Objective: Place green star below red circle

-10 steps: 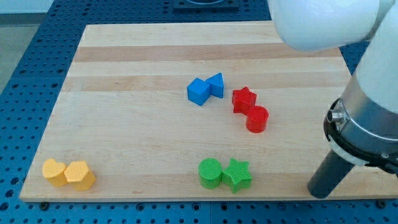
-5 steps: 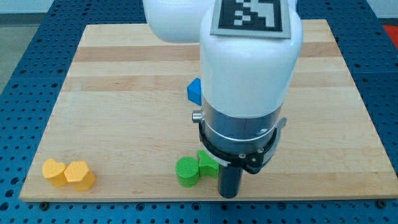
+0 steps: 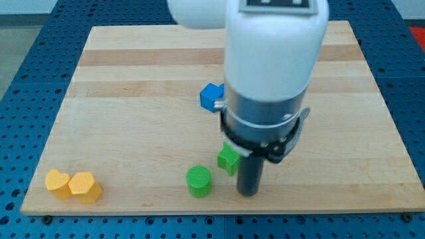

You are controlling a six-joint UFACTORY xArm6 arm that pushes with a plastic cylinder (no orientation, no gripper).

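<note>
The arm fills the middle of the view and hides the red circle and the red star. The green star (image 3: 228,159) shows only in part at the rod's left, near the board's bottom middle. My tip (image 3: 248,193) rests on the board just right of and below the green star, close to it; contact cannot be told. A green cylinder (image 3: 198,181) lies apart, to the star's lower left.
A blue block (image 3: 210,97) peeks out left of the arm; a second blue block is hidden. A yellow heart (image 3: 57,183) and a yellow hexagon (image 3: 85,186) sit at the bottom left of the wooden board (image 3: 133,79).
The arm came from the view's right to the bottom middle. The green star moved up and away from the green cylinder, which shifted left. My tip moved slightly up the board.
</note>
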